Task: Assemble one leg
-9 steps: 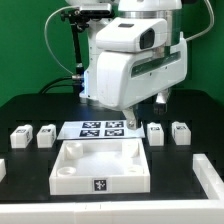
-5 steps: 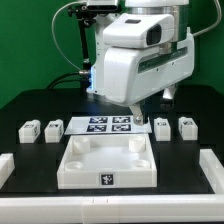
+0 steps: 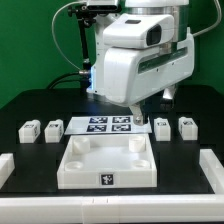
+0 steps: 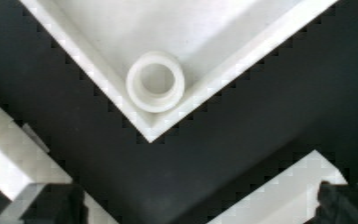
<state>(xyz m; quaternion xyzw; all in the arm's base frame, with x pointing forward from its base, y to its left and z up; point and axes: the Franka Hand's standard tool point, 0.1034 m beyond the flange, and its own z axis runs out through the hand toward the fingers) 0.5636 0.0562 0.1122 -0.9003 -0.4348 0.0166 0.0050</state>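
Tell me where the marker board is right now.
In the exterior view the marker board lies flat just behind the white tray, between a leg on that view's left and another leg on its right.

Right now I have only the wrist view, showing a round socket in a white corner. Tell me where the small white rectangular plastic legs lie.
Observer: Two sit to the exterior view's right of the thin flat white marker board: near-right leg and far-right leg.
Operator: Give me the rest.
Observer: Two sit on its left: near-left leg and far-left leg.
Operator: Report any already mounted.
Observer: None. The large white square tray-like part carries no leg.
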